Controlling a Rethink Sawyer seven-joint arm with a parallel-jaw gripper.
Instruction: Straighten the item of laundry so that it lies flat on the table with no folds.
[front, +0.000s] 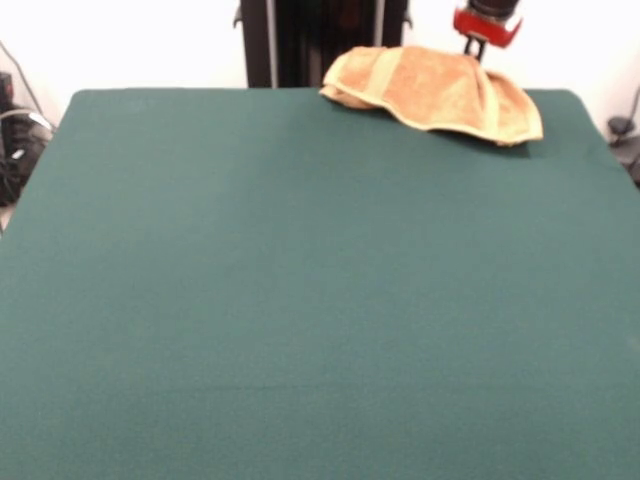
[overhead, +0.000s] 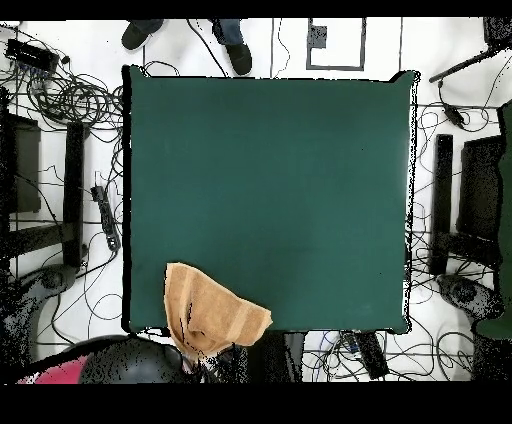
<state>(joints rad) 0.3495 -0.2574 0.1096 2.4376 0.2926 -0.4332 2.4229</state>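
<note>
The orange-tan towel (front: 430, 90) sits bunched at the far edge of the dark green table (front: 300, 300), towards the right corner in the front view. It is humped up with folds. One woven band (front: 383, 72) runs across its left part and another (front: 491, 100) across its right. My red-and-black gripper (front: 472, 47) comes down onto the towel's top edge and is shut on it, holding that part raised. In the overhead view the towel (overhead: 205, 305) lies at the table's (overhead: 270, 180) bottom-left edge and overhangs it. The gripper (overhead: 198, 356) is mostly hidden at its lower tip.
The black robot pedestal (front: 320, 40) stands just behind the towel. Cables and equipment (overhead: 70, 100) lie on the floor around the table. A person's feet (overhead: 238, 55) show beyond the table edge opposite the robot.
</note>
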